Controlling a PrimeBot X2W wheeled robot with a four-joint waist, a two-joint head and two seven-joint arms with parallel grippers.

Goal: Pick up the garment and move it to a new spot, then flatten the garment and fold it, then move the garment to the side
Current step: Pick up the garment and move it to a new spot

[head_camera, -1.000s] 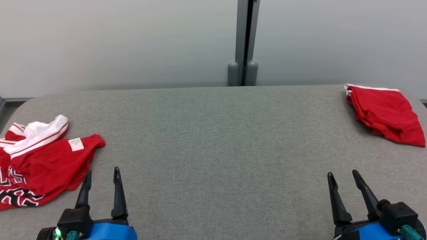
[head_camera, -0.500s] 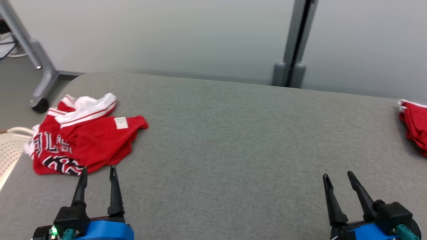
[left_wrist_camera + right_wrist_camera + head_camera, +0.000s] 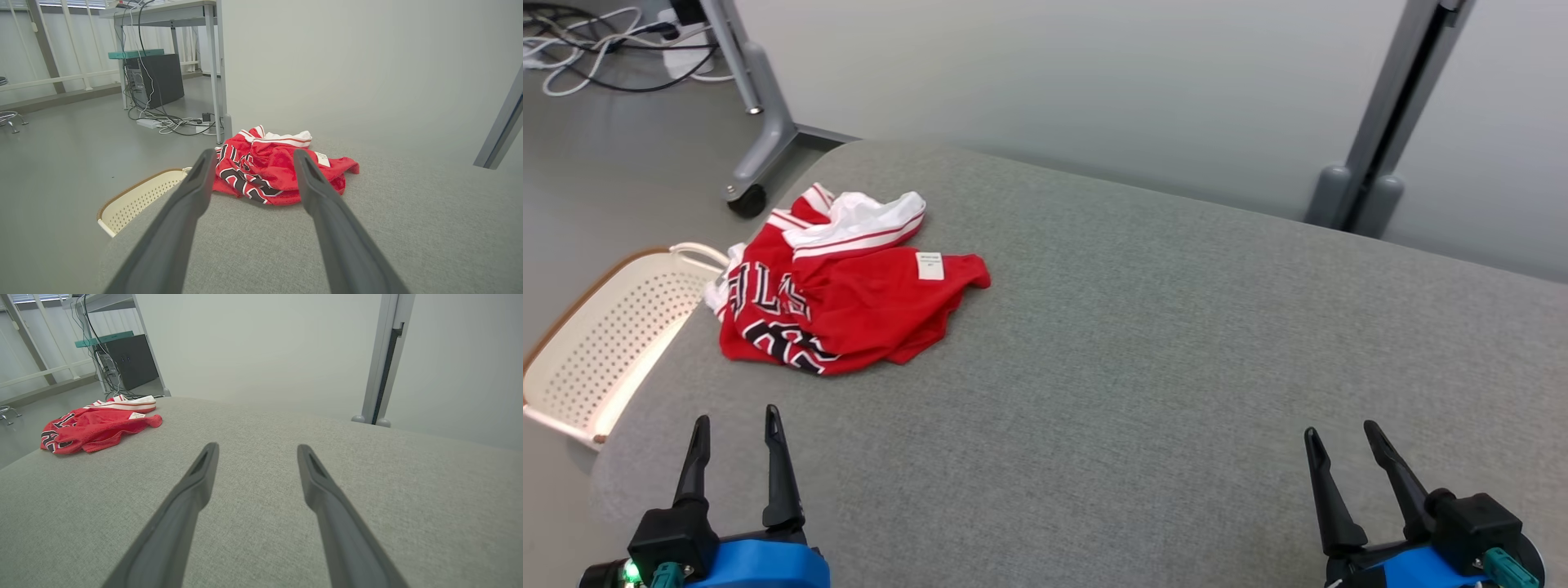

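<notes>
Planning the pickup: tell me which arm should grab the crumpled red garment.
Left. The left gripper, jaws open, points straight at the garment close ahead; the right gripper sits far across the table.

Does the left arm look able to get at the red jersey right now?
Probably yes: the left gripper is open and empty, the crumpled red jersey lies ahead of its fingers on the grey table, with nothing between them.

Crumpled red garment (image 3: 849,302) with white trim near table's left corner
</notes>
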